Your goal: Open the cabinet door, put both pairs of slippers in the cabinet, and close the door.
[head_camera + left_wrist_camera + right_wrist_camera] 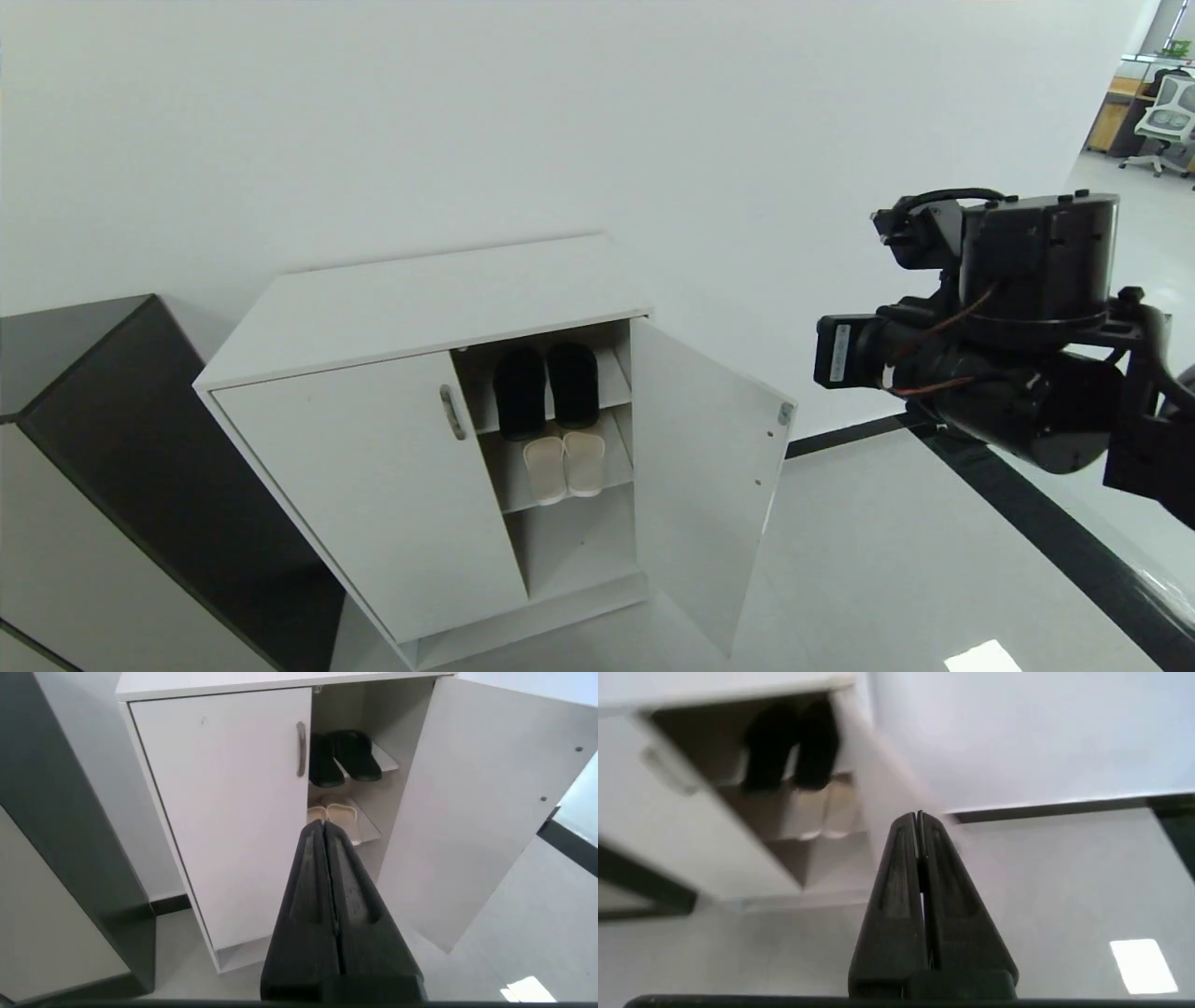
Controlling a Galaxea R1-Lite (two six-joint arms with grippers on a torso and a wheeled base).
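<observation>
The white cabinet [420, 308] stands against the wall with its right door [709, 476] swung open and its left door [373, 485] closed. Inside, a black pair of slippers [546, 387] lies on the upper shelf and a white pair [565, 464] on the shelf below. My left gripper [324, 831] is shut and empty, hanging in front of the cabinet's middle, short of the white slippers [341, 817]. My right gripper [919, 821] is shut with nothing in it, away from the open door [887, 784], with the black slippers [794, 742] beyond. The right arm [1008, 345] is raised to the cabinet's right.
A dark, low piece of furniture [121, 439] stands to the left of the cabinet. A black floor strip [1027, 523] runs along the wall's base and across the tiles on the right. An office chair [1167, 121] stands far off. Bare floor lies before the cabinet.
</observation>
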